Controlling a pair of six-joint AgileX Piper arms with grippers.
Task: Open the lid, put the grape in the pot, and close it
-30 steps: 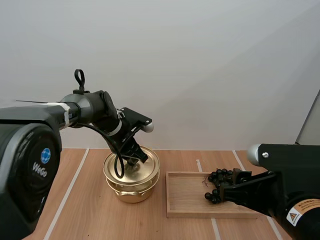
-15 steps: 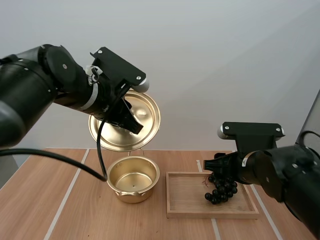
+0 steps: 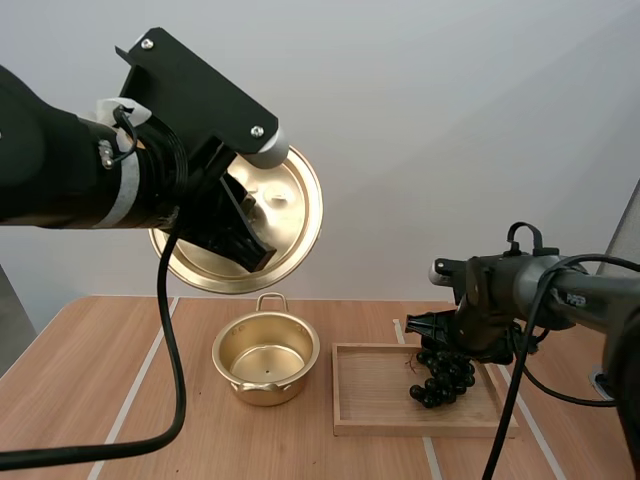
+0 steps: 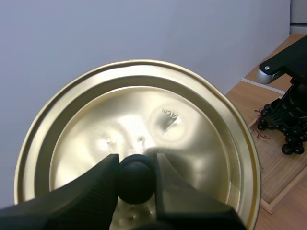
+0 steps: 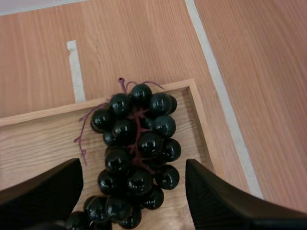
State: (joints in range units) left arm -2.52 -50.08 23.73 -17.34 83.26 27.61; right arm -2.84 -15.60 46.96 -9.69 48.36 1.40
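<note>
Left gripper (image 4: 136, 173) pinches the lid (image 3: 292, 200) by its black knob (image 4: 136, 179), high above the open pot (image 3: 265, 358). Right gripper (image 5: 132, 189), jaws spread wide, hangs over the bunch of grapes (image 5: 139, 143) in the wooden tray (image 3: 370, 400) to the right.

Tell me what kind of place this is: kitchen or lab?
Probably a robot test bench, not a kitchen: wooden table marked with white lines, staged props (pot, wooden tray with a bunch of grapes), left pincer holding the lid aloft.
</note>
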